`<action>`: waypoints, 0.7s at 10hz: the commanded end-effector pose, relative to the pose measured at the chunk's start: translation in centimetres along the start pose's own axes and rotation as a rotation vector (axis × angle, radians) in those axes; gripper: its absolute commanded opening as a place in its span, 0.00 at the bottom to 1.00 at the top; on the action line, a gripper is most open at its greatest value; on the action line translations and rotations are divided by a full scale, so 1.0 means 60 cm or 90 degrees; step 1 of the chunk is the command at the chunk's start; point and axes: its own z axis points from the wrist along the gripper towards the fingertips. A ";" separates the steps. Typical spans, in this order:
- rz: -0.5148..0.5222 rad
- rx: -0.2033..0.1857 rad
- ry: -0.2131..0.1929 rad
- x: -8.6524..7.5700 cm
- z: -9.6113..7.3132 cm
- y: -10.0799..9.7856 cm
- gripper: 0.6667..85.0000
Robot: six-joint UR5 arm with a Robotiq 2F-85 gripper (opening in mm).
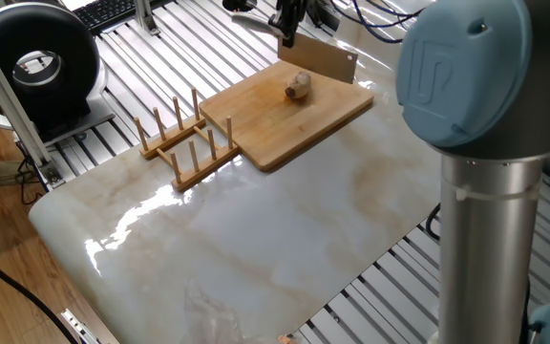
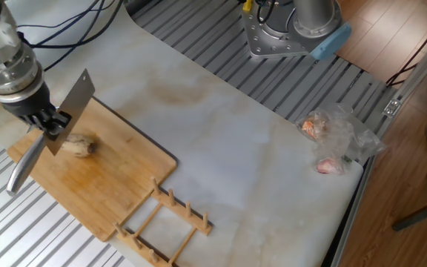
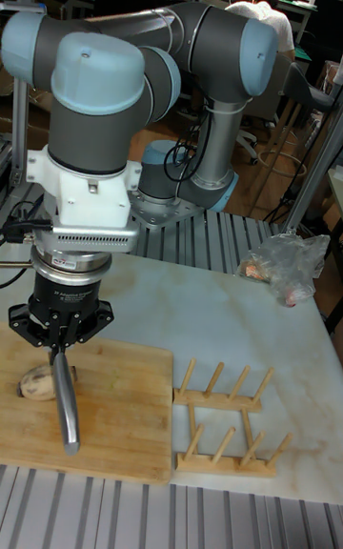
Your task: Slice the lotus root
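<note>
So the gripper [image 2: 50, 124] is clamped on a cleaver-style knife [image 2: 69, 111], with the fingers closed around the spot where blade meets handle, and the blade is up in the air, clear of the cutting board [image 2: 102, 185]. The lotus root [image 2: 76, 146] is lying on the board at the left of that frame, just below and right of the blade, and it looks like one whole lump to me, with no loose slices that I can spot. My read is that we're at the top of a chopping stroke. The next move would need the edge lined up over the root and brought straight down without knocking it, since it's rounded and nothing is holding it in place. In one fixed view, the root [image 1: 298, 87] sits near the top of the frame on the far part of the board [image 1: 294, 119], with the knife [image 1: 321, 61] hanging behind it, so you get the gap between blade and root nicely. The tall view shows the handle [image 3: 65, 396] pointing down the frame and the root [image 3: 38, 383] at the left edge, but the blade itself is basically hidden there. It does catch the wooden rack [image 3: 229, 416] and a plastic bag [image 3: 286, 263] on the right.
</note>
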 end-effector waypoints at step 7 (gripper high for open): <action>-0.005 -0.046 -0.009 -0.006 0.034 0.008 0.01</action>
